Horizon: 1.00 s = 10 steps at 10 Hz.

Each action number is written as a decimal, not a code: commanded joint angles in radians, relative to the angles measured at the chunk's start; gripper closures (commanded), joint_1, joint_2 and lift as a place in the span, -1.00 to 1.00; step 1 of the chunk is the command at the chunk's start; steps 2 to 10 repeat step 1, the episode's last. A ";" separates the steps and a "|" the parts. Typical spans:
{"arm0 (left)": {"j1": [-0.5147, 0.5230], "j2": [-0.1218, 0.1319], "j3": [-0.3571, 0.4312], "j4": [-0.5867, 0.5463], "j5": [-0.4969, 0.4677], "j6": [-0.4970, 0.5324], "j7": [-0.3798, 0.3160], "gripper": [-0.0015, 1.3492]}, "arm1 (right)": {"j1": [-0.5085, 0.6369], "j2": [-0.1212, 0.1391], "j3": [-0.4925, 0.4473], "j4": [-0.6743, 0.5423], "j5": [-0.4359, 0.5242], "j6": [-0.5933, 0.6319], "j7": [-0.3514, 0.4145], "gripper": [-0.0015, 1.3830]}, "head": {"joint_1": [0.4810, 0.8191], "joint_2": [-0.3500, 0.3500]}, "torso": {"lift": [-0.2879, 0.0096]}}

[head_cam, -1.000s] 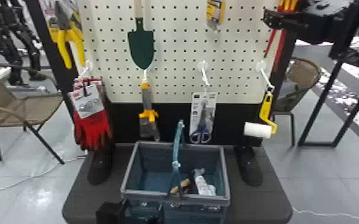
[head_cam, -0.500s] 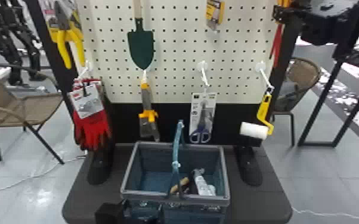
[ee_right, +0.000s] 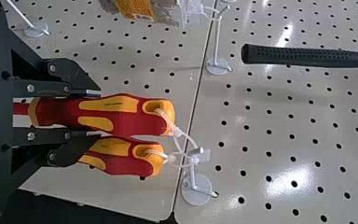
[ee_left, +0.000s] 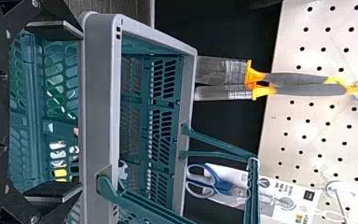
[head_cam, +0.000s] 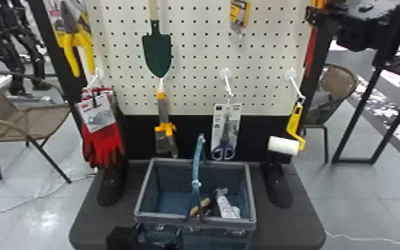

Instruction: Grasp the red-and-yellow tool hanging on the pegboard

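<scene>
A hardware shop display: a white pegboard (head_cam: 202, 50) carries tools on hooks — a trowel (head_cam: 156, 50), packaged scissors (head_cam: 224, 139), carded red gloves (head_cam: 102, 143), a paint roller (head_cam: 284, 145). A plastic shopping basket (head_cam: 194, 219) stands on the dark table (head_cam: 289, 229) before it, with grey floor (head_cam: 358, 199) around.

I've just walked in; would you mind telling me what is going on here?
The robot's right gripper is up at the pegboard, its fingers closed on either side of one handle of the red-and-yellow tool. The tool hangs by ties from a white hook. The left gripper is open and sits low by the blue basket on the table.
</scene>
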<state>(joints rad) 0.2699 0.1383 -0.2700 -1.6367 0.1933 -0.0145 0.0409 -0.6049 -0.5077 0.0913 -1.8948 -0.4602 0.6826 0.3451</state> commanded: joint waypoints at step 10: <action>0.000 0.000 0.000 0.000 0.000 0.001 -0.001 -0.75 | 0.002 0.002 -0.004 0.000 -0.001 -0.005 0.000 0.67 | -0.60 0.00 | 0.26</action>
